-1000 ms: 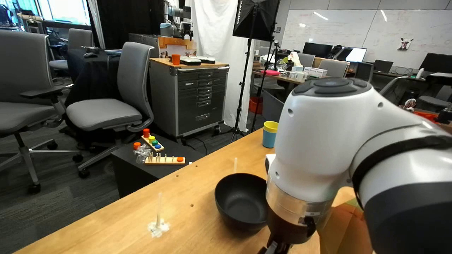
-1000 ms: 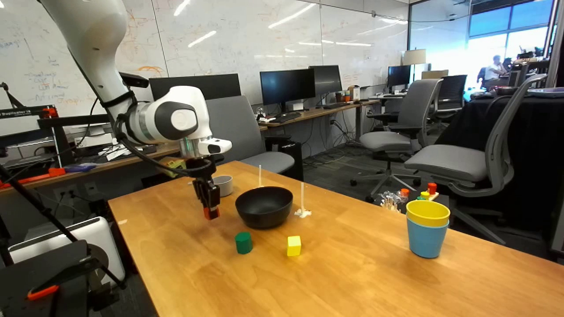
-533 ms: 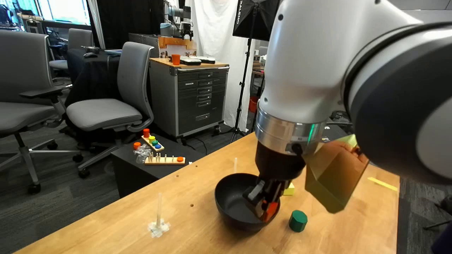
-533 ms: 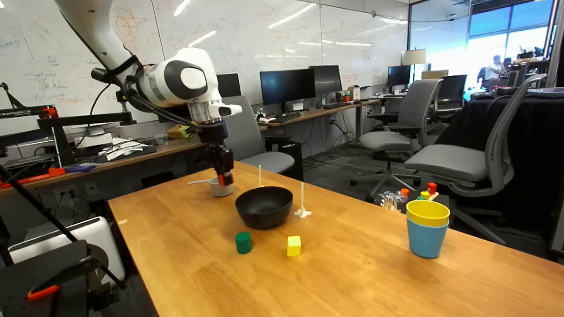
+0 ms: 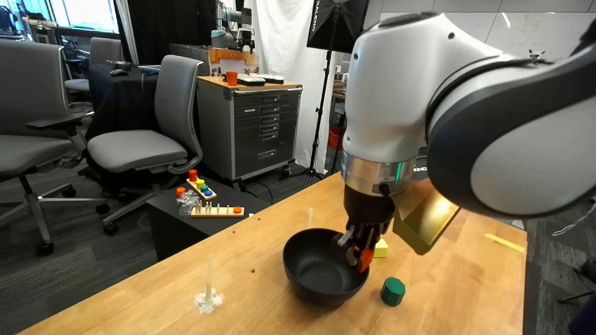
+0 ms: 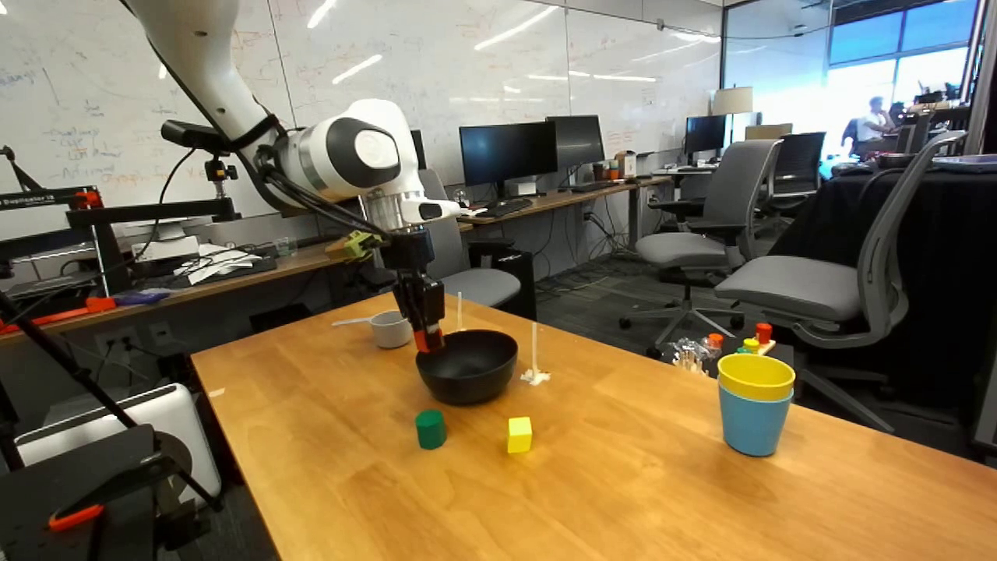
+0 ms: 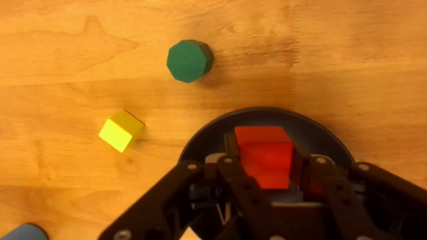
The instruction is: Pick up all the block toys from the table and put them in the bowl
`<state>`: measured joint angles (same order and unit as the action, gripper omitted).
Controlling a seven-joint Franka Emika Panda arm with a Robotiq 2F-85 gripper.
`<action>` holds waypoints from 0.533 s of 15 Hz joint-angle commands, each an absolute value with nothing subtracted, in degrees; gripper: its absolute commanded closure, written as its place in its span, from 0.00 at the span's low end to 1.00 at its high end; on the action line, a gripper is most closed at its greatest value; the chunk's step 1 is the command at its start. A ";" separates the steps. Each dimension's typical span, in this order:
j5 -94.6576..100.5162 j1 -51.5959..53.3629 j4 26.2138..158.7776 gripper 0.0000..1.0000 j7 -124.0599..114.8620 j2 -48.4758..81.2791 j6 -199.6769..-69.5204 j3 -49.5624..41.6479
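Note:
In the wrist view my gripper is shut on the red block, one finger on each side of it. Beneath it lies the black bowl, partly covered by the jaws. Seen in an exterior view, the gripper holds the block near the bowl's rim, on the side of the grey cup. The green block and the yellow block rest apart on the wooden table, beside the bowl. Part of the yellow block hides behind the gripper in an exterior view.
A grey handled cup stands just behind the bowl. Two thin upright sticks rise from the tabletop, a taped stick and a farther stick. Well off to the side is the yellow-and-blue cup.
With the red block held throughout, my gripper has risen from low beside the bowl and swung across to the bowl. The green and yellow blocks and the bowl have stayed put.

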<state>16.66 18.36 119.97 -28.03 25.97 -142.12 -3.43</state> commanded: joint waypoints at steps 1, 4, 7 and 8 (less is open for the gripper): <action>17.57 18.20 118.12 0.87 -29.49 32.15 -148.64 -3.91; 13.47 18.25 116.77 0.87 -29.66 35.51 -156.23 -3.12; 9.96 19.49 115.59 0.87 -28.95 36.48 -160.12 -2.93; 9.22 19.92 115.46 0.87 -28.57 36.46 -160.90 -3.00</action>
